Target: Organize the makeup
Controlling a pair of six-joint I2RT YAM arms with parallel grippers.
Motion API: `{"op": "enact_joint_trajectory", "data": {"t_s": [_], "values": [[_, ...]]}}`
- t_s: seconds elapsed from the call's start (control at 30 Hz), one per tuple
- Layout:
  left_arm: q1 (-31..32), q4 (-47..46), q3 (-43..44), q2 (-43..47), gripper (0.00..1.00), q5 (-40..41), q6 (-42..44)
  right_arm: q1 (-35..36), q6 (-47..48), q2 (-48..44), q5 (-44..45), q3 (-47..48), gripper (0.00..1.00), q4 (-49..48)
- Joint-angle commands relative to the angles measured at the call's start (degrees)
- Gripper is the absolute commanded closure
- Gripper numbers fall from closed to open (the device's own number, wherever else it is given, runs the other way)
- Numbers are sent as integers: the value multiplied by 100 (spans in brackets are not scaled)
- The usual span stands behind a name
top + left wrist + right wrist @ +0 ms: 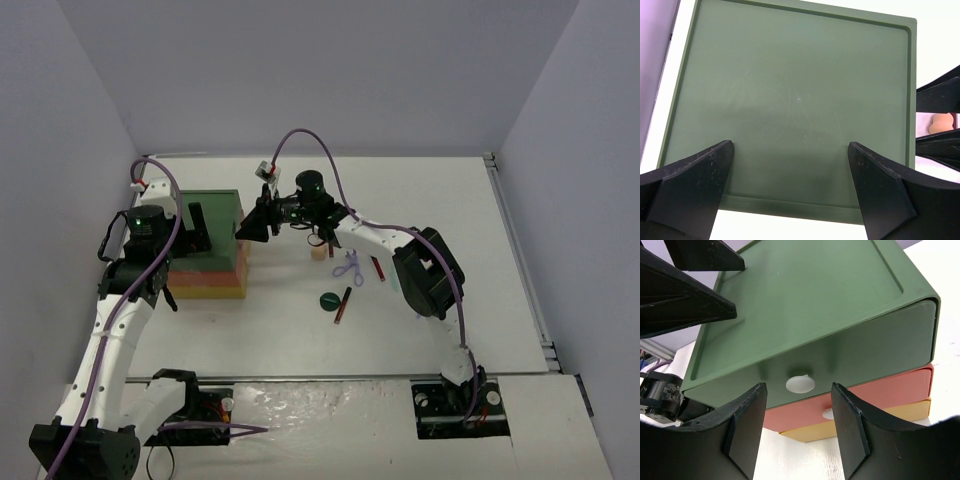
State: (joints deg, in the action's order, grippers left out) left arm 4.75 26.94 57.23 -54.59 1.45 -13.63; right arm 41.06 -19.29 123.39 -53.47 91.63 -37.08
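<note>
We are holding the left gripper (791,150) spread wide over the drawer box (790,90); the right gripper (799,390) is hanging part-spread, fingers (747,430) flanking the white knob (800,383). The makeup (343,304) is lying centre-frame in the top view: peach sponge (318,253), lavender tool (348,268), green disc (329,300).

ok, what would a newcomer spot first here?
The green-red-yellow drawer box at the table's left, with the right end effector open either side of the top drawer's white knob. The left end effector hangs wide open over the box's top. Loose makeup lies right of it, including a green disc and a peach sponge.
</note>
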Motion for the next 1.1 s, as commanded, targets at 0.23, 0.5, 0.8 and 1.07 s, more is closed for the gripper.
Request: {"op": "enact_joint_trajectory", "data": {"t_s": [0.23, 0.5, 0.8, 1.07], "values": [[-44, -48, 7, -79, 4, -145, -71, 70, 12, -17, -217, 515, 57, -526], [-36, -51, 7, -87, 4, -145, -79, 98, -19, 3, -292, 538, 63, -450], [-45, -41, 7, -105, 4, -145, -72, 118, 9, 11, -322, 478, 61, -383], [-39, -39, 4, -122, 4, -145, -73, 125, 79, 11, -354, 427, 68, -242]]}}
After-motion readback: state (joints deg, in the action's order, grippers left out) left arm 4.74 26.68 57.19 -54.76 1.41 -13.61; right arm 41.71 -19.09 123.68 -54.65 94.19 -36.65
